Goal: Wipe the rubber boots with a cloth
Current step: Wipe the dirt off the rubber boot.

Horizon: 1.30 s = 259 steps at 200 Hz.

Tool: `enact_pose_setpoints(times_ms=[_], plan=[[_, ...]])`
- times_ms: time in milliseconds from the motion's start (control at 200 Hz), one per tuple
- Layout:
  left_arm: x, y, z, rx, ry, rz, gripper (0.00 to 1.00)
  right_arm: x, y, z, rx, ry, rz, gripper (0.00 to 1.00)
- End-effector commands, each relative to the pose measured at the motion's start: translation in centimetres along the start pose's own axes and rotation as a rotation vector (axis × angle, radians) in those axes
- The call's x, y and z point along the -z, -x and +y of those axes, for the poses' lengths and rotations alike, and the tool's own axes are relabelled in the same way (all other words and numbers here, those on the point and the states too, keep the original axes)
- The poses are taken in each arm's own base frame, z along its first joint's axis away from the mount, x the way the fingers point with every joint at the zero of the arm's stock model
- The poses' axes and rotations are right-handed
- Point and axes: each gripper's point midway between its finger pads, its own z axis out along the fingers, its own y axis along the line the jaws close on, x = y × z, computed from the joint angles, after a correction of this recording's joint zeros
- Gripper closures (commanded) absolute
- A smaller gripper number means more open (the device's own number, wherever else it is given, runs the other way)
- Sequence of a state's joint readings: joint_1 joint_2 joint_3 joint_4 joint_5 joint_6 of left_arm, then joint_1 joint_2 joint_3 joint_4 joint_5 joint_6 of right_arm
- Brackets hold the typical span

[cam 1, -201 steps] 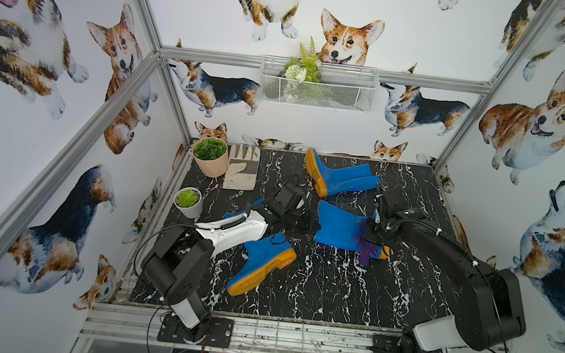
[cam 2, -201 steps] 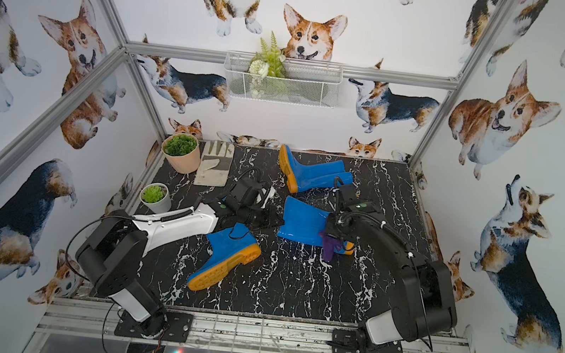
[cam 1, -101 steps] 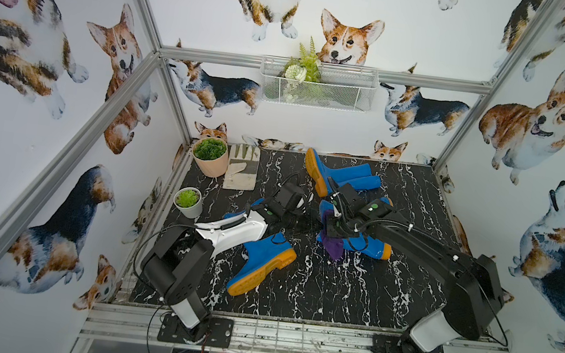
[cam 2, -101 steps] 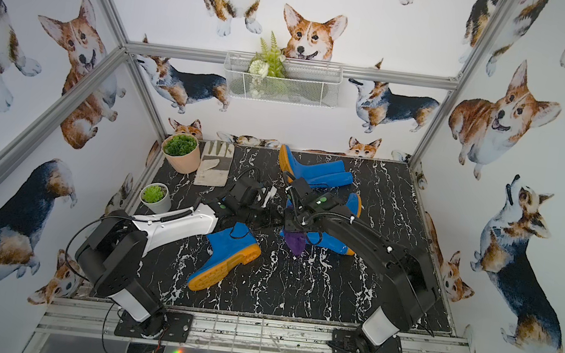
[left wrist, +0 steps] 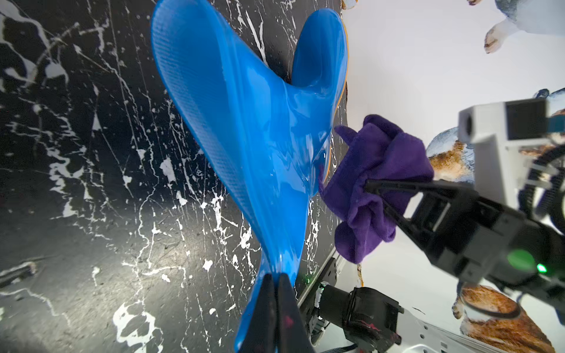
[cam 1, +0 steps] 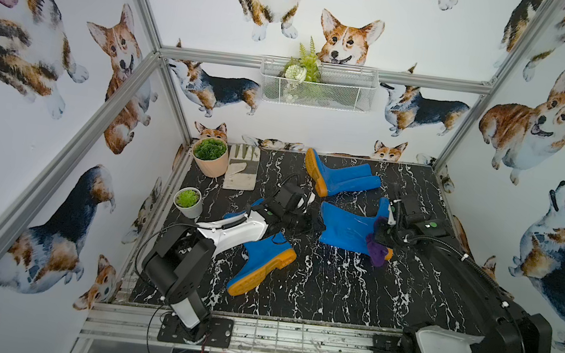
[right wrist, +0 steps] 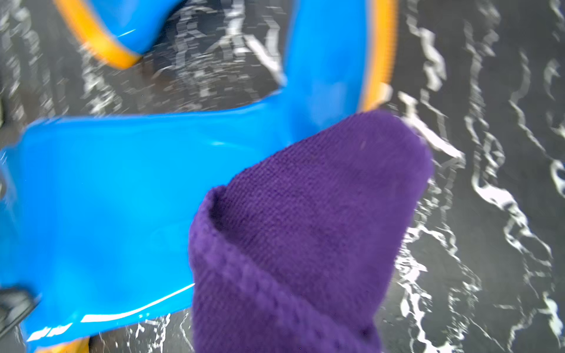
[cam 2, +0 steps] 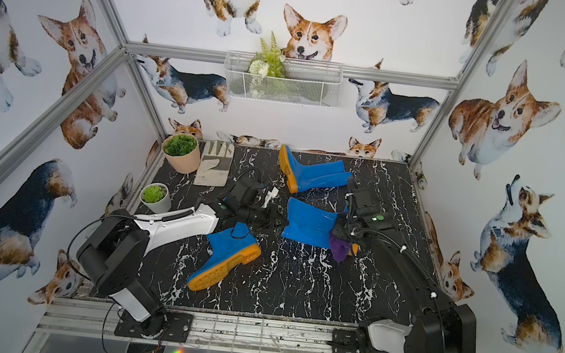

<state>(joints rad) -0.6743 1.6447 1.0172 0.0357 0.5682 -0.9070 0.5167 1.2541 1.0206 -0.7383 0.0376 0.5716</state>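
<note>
On the marbled desk (cam 1: pixel 332 291), in both top views, the middle rubber boot (cam 1: pixel 345 226) lies on its side with the purple cloth (cam 1: pixel 377 251) bunched against its heel. Only the left wrist view shows the left end effector (left wrist: pixel 276 293) clenched on the shaft's thin rim and the right end effector (left wrist: pixel 375 197) grasping the cloth. In the blurred right wrist view, the cloth hides that end effector. A hard wipe could, I reckon, drag the boot from that narrow pinch.
</note>
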Motion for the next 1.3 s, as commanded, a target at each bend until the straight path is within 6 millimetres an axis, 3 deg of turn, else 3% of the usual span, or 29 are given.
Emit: enact_pose_setpoints(times_ms=[0,50,115,180,260,385,626,671,741,871,1051,1256,1291], plan=[[0.1,0.8,-1.8,0.007,-0.067,-0.012,1.00,0.1,-0.6,5.9,0.093,0.081,-0.067,1.00],[0.3,0.9,-2.3,0.018,-0.077,-0.019,1.00,-0.5,-1.7,9.1,0.137,0.149,-0.074,1.00],[0.7,1.3,-3.1,0.029,-0.099,-0.033,1.00,-1.3,-2.5,11.6,0.185,0.187,-0.104,1.00],[1.0,1.4,-3.7,0.050,-0.125,-0.039,1.00,-1.8,-2.5,12.7,0.216,0.195,-0.140,1.00],[1.3,1.5,-4.3,0.090,-0.156,-0.051,1.00,-2.3,-1.5,12.1,0.216,0.154,-0.224,1.00],[1.7,1.8,-4.8,0.148,-0.193,-0.075,1.00,-3.2,0.0,8.1,0.161,0.044,-0.310,1.00],[3.2,2.1,-5.9,0.137,-0.167,-0.099,1.00,-3.6,-1.1,-5.1,-0.111,-0.189,-0.246,1.00],[3.2,2.1,-5.9,0.138,-0.166,-0.100,1.00,-3.2,-1.4,-6.5,-0.146,-0.200,-0.242,1.00],[3.3,2.1,-5.9,0.143,-0.163,-0.102,1.00,-1.6,-1.1,-7.2,-0.171,-0.175,-0.289,1.00],[3.1,2.2,-5.7,0.152,-0.152,-0.107,1.00,0.6,-0.5,-4.7,-0.182,-0.044,-0.389,1.00],[2.9,2.4,-6.1,0.158,-0.147,-0.113,1.00,3.6,-0.6,3.4,-0.059,0.154,-0.600,1.00],[2.6,2.2,-6.0,0.167,-0.144,-0.122,1.00,3.3,1.4,10.9,0.041,0.308,-0.605,1.00],[2.5,2.2,-6.0,0.170,-0.146,-0.123,1.00,2.4,1.5,11.7,0.063,0.299,-0.598,1.00]])
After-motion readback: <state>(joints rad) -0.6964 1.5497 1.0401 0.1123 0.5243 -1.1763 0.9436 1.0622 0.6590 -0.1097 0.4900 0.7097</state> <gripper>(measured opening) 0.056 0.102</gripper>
